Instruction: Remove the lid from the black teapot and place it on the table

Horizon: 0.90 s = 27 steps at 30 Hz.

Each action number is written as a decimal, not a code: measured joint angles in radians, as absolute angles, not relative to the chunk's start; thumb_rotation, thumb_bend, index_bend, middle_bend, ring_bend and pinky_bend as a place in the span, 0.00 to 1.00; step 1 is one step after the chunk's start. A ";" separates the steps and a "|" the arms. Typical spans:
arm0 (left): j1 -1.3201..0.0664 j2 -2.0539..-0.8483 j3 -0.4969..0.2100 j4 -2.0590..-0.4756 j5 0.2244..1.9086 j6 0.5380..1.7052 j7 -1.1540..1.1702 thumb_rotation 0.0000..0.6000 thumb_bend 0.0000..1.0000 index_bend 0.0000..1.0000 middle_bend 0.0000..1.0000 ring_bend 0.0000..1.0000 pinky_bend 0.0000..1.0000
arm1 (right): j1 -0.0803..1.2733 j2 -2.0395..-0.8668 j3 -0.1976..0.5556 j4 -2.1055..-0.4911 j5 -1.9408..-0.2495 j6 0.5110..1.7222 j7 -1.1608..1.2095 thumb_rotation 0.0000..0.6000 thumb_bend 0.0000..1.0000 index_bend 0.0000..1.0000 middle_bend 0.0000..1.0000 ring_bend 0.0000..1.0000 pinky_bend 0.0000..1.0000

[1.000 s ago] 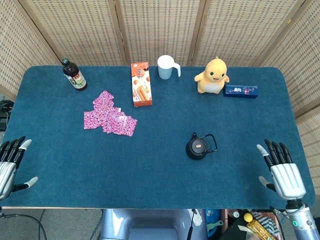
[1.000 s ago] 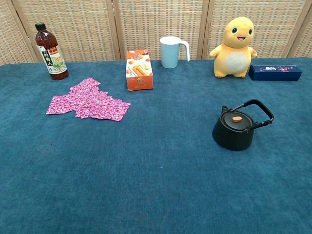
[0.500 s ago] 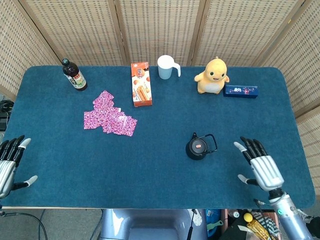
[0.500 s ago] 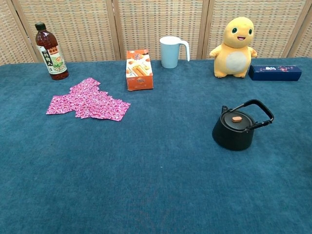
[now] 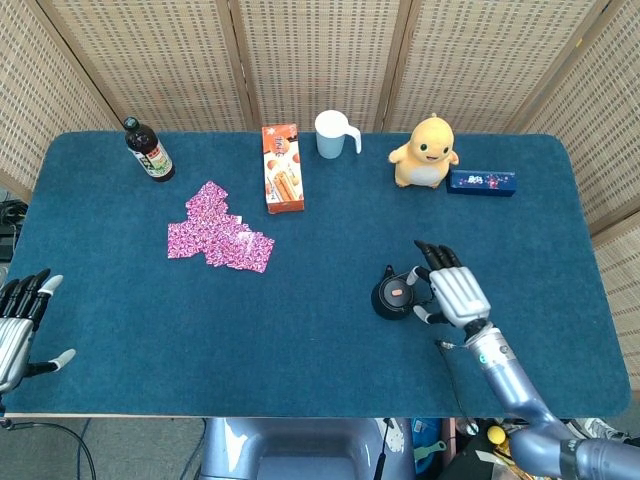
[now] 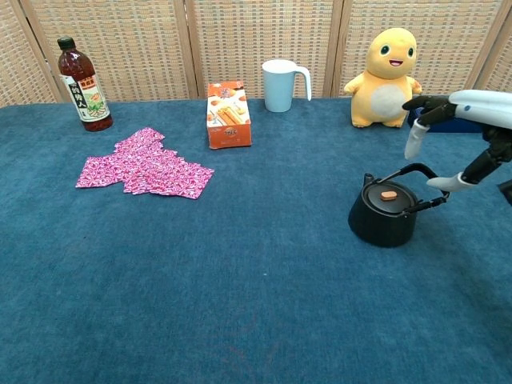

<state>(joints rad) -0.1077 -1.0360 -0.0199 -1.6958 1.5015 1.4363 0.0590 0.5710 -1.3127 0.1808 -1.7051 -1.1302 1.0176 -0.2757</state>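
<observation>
The black teapot (image 5: 391, 298) (image 6: 382, 218) sits on the blue table, right of centre, its lid (image 6: 390, 197) in place with a small orange knob (image 5: 398, 293) on top. Its wire handle (image 6: 419, 171) leans toward the right. My right hand (image 5: 452, 288) (image 6: 462, 132) hovers just right of and above the teapot, fingers spread and holding nothing, over the handle. My left hand (image 5: 18, 325) hovers open over the table's near left edge, seen only in the head view.
Along the back stand a brown bottle (image 5: 149, 151), an orange snack box (image 5: 282, 168), a pale blue mug (image 5: 334, 134), a yellow plush toy (image 5: 425, 152) and a dark blue box (image 5: 481, 181). Pink wrappers (image 5: 217, 233) lie left of centre.
My right hand has swept from the table's near right edge leftward and forward to just beside the teapot, entering the chest view. The left hand barely moved. The teapot is unmoved.
</observation>
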 measured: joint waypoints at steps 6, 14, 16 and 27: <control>-0.109 -1.036 -0.020 -1.694 1.500 1.434 0.057 1.00 0.12 0.00 0.00 0.00 0.00 | 0.626 -1.382 0.206 -1.684 -1.036 1.003 -0.377 1.00 0.50 0.49 0.00 0.00 0.00; -0.111 -1.039 -0.019 -1.692 1.496 1.427 0.061 1.00 0.12 0.00 0.00 0.00 0.00 | 0.665 -1.447 0.216 -1.638 -0.950 1.000 -0.445 1.00 0.52 0.49 0.00 0.00 0.00; -0.112 -1.040 -0.020 -1.692 1.494 1.426 0.063 1.00 0.12 0.00 0.00 0.00 0.00 | 0.678 -1.466 0.219 -1.626 -0.921 1.001 -0.468 1.00 0.52 0.49 0.00 0.00 0.00; -0.115 -1.040 -0.020 -1.690 1.487 1.419 0.060 1.00 0.12 0.00 0.00 0.00 0.00 | 0.712 -1.513 0.201 -1.580 -0.863 1.012 -0.519 1.00 0.54 0.51 0.00 0.00 0.00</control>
<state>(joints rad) -0.1148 -1.0403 -0.0199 -1.6900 1.4874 1.4194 0.0602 0.7117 -1.5134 0.2010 -1.5798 -0.8634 1.0117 -0.5194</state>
